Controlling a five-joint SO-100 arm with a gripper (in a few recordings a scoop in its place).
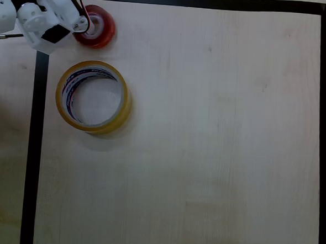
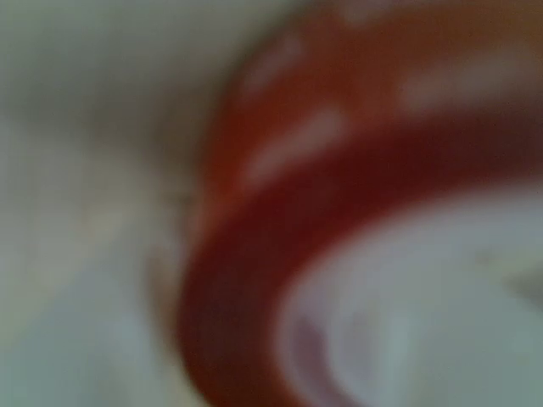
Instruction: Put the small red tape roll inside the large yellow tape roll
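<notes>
I am looking down at my white two-finger gripper (image 1: pixel 80 24), whose fingers are sitting at the left edge of the small glossy translucent red tape ring with a white core (image 1: pixel 97 26); whether they are clamping it or just touching, I cannot tell. The wrist view is showing that ring (image 2: pixel 280 254) very close and blurred. I am judging it light, rigid and slick, so pinching across its wall, one finger inside the core, seems safest. The large hollow amber-yellow packing tape ring (image 1: pixel 93 97) is lying flat just below it on the pale wooden worktop (image 1: pixel 217 147).
</notes>
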